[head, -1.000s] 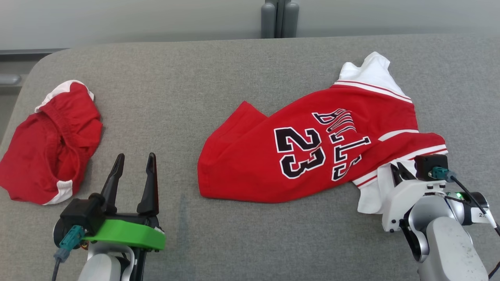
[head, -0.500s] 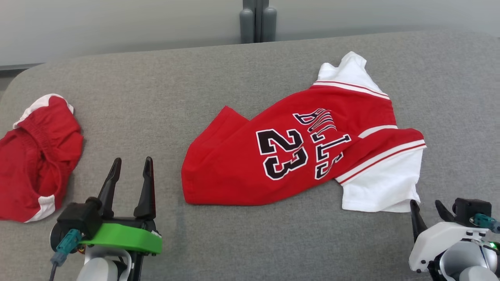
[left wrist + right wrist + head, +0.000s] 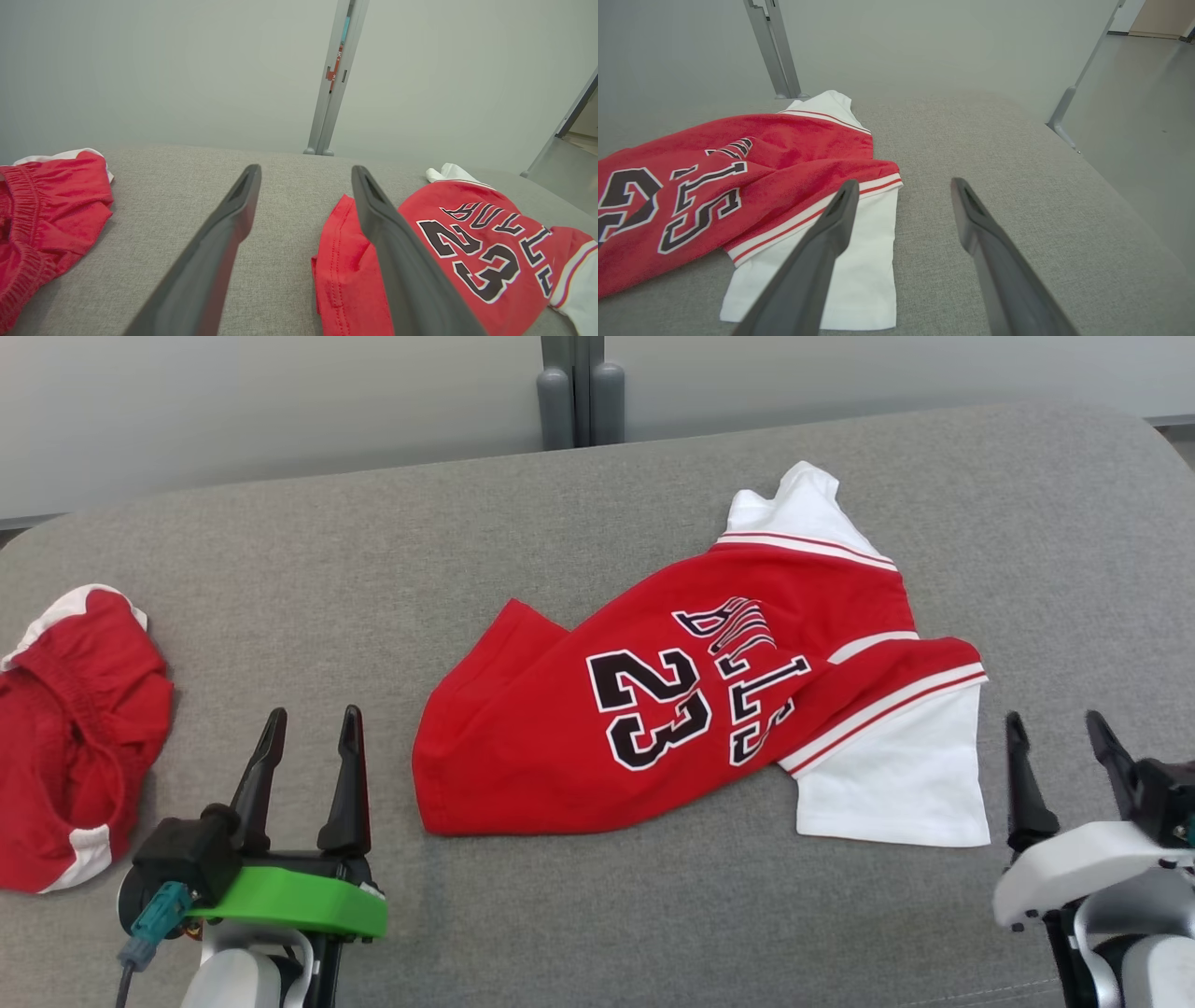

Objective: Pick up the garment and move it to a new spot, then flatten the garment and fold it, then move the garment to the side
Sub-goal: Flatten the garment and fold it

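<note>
Looking down from the head camera, I see the garment (image 3: 709,709), a red jersey with white sleeves and a black 23, lying rumpled and skewed on the grey fabric-covered table (image 3: 373,569), right of centre. Its hem points to the near left and its collar end to the far right. One white sleeve (image 3: 892,789) lies flat at the near right corner of the garment. My right end effector (image 3: 1053,719) sits just right of that sleeve, clear of the cloth, its two dark fingers spread wide with nothing between them. My left end effector (image 3: 314,713) is at the near left, also spread wide and empty, well apart from the garment's hem. A pair of red shorts (image 3: 75,728) with white trim lies bunched at the far left edge of the table, and a grey post (image 3: 579,392) stands behind the table's far edge. From the left wrist camera, both fingers (image 3: 224,242) stand apart over bare grey fabric, the shorts to their left and the garment's stitched hem to their right, partly hidden behind the right-hand finger. From the right wrist camera, the fingers are likewise wide apart; the left-hand one crosses in front of the white sleeve, though I cannot tell whether it touches, and bare table lies between and to the right of them.
</note>
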Tool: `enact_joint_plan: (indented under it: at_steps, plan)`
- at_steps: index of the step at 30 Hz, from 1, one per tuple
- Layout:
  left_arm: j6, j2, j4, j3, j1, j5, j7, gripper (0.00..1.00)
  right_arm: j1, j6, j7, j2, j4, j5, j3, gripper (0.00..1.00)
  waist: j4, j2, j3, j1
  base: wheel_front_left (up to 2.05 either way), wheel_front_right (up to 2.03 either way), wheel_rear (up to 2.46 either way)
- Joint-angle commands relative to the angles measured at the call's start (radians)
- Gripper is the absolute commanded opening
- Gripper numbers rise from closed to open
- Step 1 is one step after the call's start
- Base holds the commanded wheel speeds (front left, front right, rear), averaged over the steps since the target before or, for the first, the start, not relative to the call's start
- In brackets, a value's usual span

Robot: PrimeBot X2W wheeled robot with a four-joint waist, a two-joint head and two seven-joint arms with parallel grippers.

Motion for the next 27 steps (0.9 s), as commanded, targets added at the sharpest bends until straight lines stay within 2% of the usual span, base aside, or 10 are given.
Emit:
enact_joint_plan:
  at_steps: [1, 6, 14, 27]
  plan:
    - [-0.002, 0.000, -0.003, 0.003, 0.009, 0.009, 0.000, 1.00, -0.016, -0.001, -0.034, -0.001, -0.014, -0.006, 0.030, 1.00, 0.012, 0.0000, -0.010, 0.0000, 0.00, 0.00, 0.00]
    - [-0.002, -0.008, -0.004, 0.004, 0.018, 0.019, -0.001, 1.00, -0.048, -0.001, -0.144, -0.027, 0.017, -0.011, 0.149, 1.00, 0.043, 0.0000, -0.031, 0.0000, 0.00, 0.00, 0.00]
    - [-0.002, -0.011, 0.002, 0.014, 0.049, 0.027, 0.000, 1.00, -0.065, -0.001, -0.220, -0.056, 0.107, 0.024, 0.228, 1.00, 0.101, 0.0000, -0.068, 0.0000, 0.00, 0.00, 0.00]
    - [-0.002, -0.018, 0.022, 0.058, 0.093, 0.031, 0.000, 1.00, -0.068, -0.001, -0.260, -0.022, 0.170, 0.054, 0.176, 1.00, 0.126, 0.0000, -0.104, 0.0000, 0.00, 0.00, 0.00]
